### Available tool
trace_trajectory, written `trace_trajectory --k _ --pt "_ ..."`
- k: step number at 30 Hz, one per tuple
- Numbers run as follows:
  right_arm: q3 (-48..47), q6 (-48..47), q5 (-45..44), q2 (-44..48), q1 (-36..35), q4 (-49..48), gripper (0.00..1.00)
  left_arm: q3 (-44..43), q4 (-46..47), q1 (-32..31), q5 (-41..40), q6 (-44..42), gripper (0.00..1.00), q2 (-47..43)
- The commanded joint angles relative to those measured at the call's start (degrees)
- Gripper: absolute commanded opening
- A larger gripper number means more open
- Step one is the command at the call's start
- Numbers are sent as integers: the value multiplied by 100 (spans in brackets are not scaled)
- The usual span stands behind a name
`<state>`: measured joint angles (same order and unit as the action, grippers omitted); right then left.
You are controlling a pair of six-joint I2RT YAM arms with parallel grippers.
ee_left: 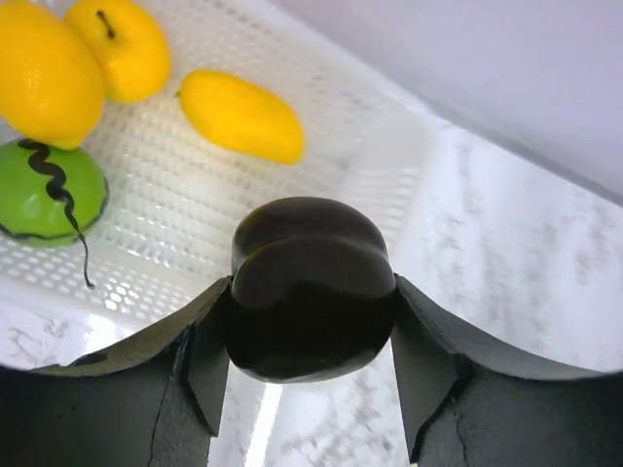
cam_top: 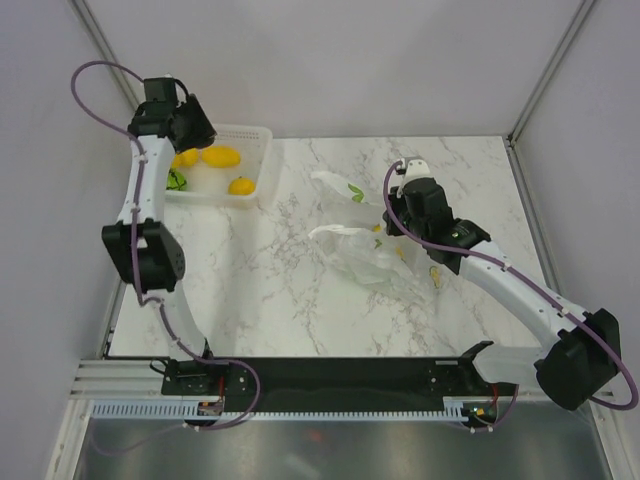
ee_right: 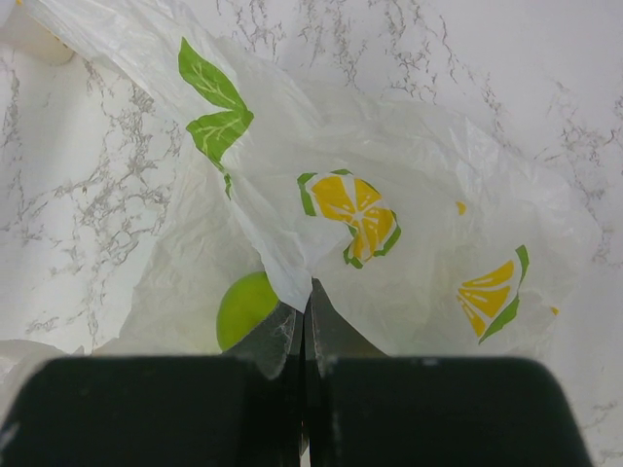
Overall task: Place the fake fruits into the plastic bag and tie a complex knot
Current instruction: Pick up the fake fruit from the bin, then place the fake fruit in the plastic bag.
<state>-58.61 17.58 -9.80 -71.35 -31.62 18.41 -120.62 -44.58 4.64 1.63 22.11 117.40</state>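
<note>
Left end effector (ee_left: 311,297): is clamping the black fruit (ee_left: 307,243), one finger (ee_left: 209,336) pressing on each side; in the overhead view it (cam_top: 190,125) is hanging at the far-left corner of the basket (cam_top: 262,135).
Black fruit: is sitting glossy and round between the fingers, overlapping the basket's mesh floor and near rim in the wrist view; I cannot tell whether it is touching the basket.
Basket (ee_left: 195,204): white, perforated and rigid, is resting on the marble surface (cam_top: 270,290).
Yellow fruits (ee_left: 241,115): four are lying on the basket floor, apart from the black fruit.
Marked green fruit (ee_left: 49,190): is lying in the basket just beside the yellow ones, carrying a wavy black line.
Plastic bag (cam_top: 370,255): is lying crumpled on the surface, well to the right of the basket and apart from it.
Right end effector (ee_right: 304,326): its fingers are pressing together, pinching a fold of the lemon-printed bag (ee_right: 419,224); it (cam_top: 412,175) is on the bag's side away from the basket.
Plain green fruit (ee_right: 243,306): is showing under the bag's film just beside the pinched fold, partly covered.
</note>
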Motion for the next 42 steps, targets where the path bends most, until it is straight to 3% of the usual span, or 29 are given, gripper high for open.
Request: trace_trajectory --k 1,6,8,10,12,22,29,37,42 --pt "-151 -45 172 -1 24 -93 0 1010 834 -296 558 426 39 -2074" --pt "-265 8 356 -45 24 -66 0 3582 2310 -1526 190 689 40 -4064" --pt "-291 17 470 -54 24 -49 0 4184 2996 -2191 -30 733 40 -4714" --pt "-361 26 567 -124 24 -31 0 5000 3479 -2772 -145 742 40 -5015" --pt "-449 52 611 -142 24 4 0 5291 3718 -3091 -145 742 39 -5052" --pt "-608 175 769 -116 24 162 0 5786 4167 -3927 109 874 38 -3850" --pt "-643 228 594 -203 24 198 0 5550 4607 -4190 1199 900 39 -2857" --pt "-687 456 163 -274 24 127 0 5980 5635 -4769 1331 1762 42 -1871" --pt "-687 509 -38 -265 24 136 0 6076 5925 -5517 708 1692 43 -1861"
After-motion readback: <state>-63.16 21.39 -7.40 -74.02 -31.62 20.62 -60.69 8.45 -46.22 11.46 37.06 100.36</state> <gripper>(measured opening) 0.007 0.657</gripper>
